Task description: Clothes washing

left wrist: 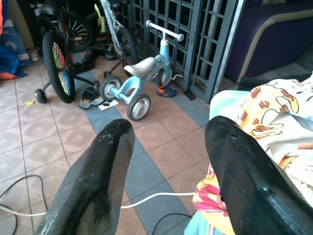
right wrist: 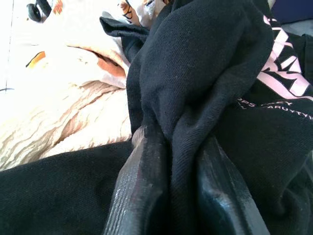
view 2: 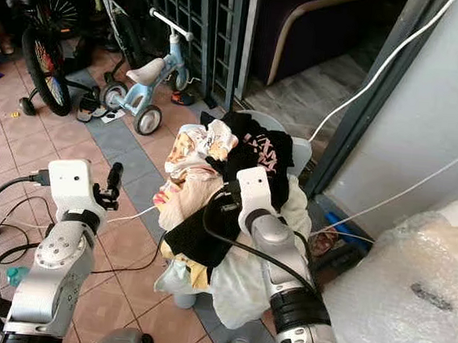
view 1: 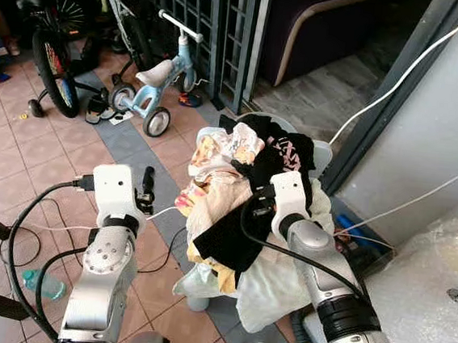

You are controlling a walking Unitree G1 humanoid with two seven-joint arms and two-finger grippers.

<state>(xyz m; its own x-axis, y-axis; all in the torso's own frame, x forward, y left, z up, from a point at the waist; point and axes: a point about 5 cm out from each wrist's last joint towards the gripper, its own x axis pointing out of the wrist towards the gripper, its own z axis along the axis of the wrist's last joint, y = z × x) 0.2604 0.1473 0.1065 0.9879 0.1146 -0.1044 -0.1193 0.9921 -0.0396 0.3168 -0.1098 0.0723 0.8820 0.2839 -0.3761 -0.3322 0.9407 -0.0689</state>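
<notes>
Probably a home porch: tiled floor [view 1: 19,159], bicycle [view 1: 50,49], child's tricycle [view 1: 152,87], laundry pile [view 1: 235,196].

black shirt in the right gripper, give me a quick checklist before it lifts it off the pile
1. Grip on the black shirt: ok, the right gripper has a fold pinched between its fingers.
2. Shirt free of the pile: cannot tell, more black cloth lies under and around the pinched fold.
3. Left gripper free to help: ok, open and empty, beside the pile.
4. Neighbouring clothes staying put: not ok, the cartoon print cloth lies against the shirt and may drag.
5. Floor hazards: not ok, a white cable runs across the tiles below the left gripper.
6. Trike clearance: ok, it stands well away.
</notes>
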